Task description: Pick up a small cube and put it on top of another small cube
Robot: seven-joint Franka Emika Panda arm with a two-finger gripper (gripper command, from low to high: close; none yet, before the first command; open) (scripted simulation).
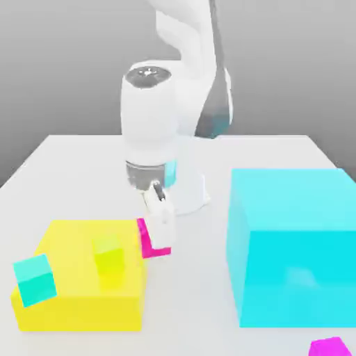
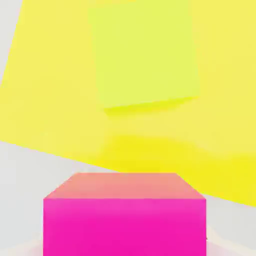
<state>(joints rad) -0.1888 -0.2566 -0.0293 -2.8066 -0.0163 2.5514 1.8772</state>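
The pincer (image 1: 157, 226) is clamped on the small magenta cube (image 1: 147, 238), held just beside the big yellow block (image 1: 83, 299), so the pick appears done and placement on the yellow-green cube (image 1: 109, 256) remains.

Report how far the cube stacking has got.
Done: the end effector is shut on the small magenta cube, beside the big yellow block. In hand: carrying it; the hand view shows the cube held near the yellow-green cube. Left: setting it on another small cube; none is stacked yet.
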